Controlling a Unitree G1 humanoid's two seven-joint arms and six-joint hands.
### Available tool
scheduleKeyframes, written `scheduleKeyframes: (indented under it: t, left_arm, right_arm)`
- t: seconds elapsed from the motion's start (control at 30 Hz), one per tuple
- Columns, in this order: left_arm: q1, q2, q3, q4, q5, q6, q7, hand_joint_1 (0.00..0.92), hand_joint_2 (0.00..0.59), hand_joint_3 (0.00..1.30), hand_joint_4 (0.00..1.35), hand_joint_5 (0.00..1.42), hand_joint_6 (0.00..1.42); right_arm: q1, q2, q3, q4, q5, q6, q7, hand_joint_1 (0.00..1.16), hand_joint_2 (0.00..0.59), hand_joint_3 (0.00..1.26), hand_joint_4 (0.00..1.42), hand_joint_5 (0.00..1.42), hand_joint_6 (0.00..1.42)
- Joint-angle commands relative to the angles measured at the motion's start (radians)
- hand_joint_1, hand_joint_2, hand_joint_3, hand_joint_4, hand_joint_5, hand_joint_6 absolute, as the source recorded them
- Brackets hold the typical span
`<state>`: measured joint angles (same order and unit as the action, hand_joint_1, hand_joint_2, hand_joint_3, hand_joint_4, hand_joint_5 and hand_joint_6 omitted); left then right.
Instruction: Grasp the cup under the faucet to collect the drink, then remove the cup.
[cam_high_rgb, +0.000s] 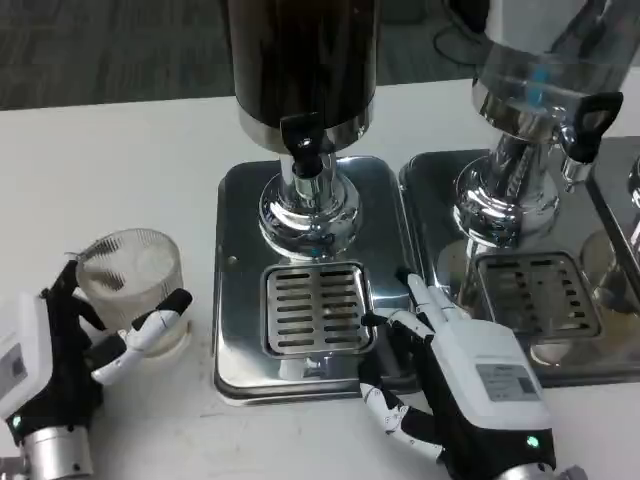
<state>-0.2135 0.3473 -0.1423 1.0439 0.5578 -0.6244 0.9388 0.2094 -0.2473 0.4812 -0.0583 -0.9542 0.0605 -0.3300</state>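
Note:
A clear ribbed cup (130, 282) stands on the white table, left of the steel drip tray (240, 200) and away from the faucet (304, 140). My left hand (60, 365) wraps it: the fingers lie against its left side and the thumb reaches across its lower front. The black faucet lever hangs from the dark drink dispenser (300, 60), above the slotted grate (316, 308), which has nothing on it. My right hand (455, 385) lies at the tray's front right corner, fingers spread and holding nothing.
A second dispenser (540, 60) with its own black tap (590, 122), steel tray (430, 190) and grate (535, 292) stands at the right, close beside my right hand. Bare white table (110, 170) extends to the left and behind the cup.

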Motion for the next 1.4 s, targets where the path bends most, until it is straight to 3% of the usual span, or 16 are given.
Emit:
scheduleKeyframes:
  t: [0.03, 0.7, 1.4]
  left_arm:
    - [-0.002, 0.001, -0.01, -0.011, 0.017, 0.003, 0.072, 0.443, 0.105, 0.43, 0.61, 0.86, 1.08]
    - [-0.025, -0.003, -0.045, -0.052, 0.049, -0.018, 0.131, 0.461, 0.099, 0.46, 0.62, 0.88, 1.08]
    - [-0.121, -0.049, -0.156, -0.004, 0.096, -0.009, 0.081, 0.437, 0.095, 0.48, 0.62, 0.88, 1.1]
  right_arm:
    - [0.003, -0.008, -0.008, -0.01, 0.002, -0.002, 0.003, 0.41, 0.434, 0.33, 0.02, 0.07, 0.3]
    - [0.004, -0.003, -0.017, -0.013, 0.006, -0.005, -0.007, 0.41, 0.434, 0.33, 0.02, 0.07, 0.31]
    - [0.015, 0.013, -0.018, -0.027, -0.015, 0.026, -0.021, 0.4, 0.437, 0.33, 0.02, 0.07, 0.31]
